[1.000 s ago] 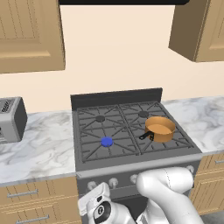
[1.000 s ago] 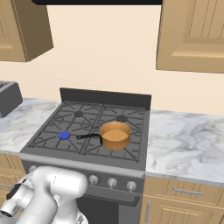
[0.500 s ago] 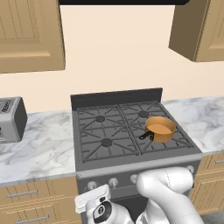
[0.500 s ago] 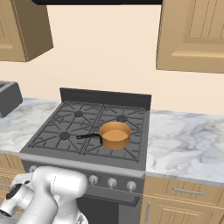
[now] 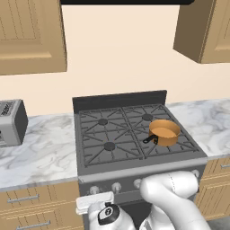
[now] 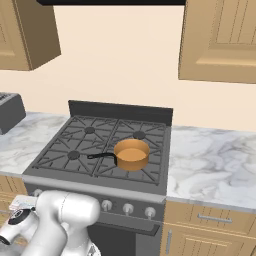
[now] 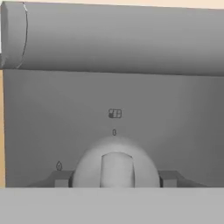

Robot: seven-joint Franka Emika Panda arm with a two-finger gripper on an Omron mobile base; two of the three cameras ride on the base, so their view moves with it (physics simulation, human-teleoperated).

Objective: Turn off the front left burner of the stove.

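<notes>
The two dark fingers (image 7: pixel 116 178) are clamped on the round silver knob (image 7: pixel 116 164), either side; its ridge points up at the "0" mark (image 7: pixel 114 132), and the dark grey front left burner (image 5: pixel 109 146) shows no blue.

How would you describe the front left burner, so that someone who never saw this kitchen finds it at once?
Start from the dark grey stove set between the marble counters. On its top are four burners under black grates; the front left burner is in the corner nearest the knobs, on the toaster's side. Its cap is dark and unlit, and unlike the front right one it carries no copper pot.
</notes>
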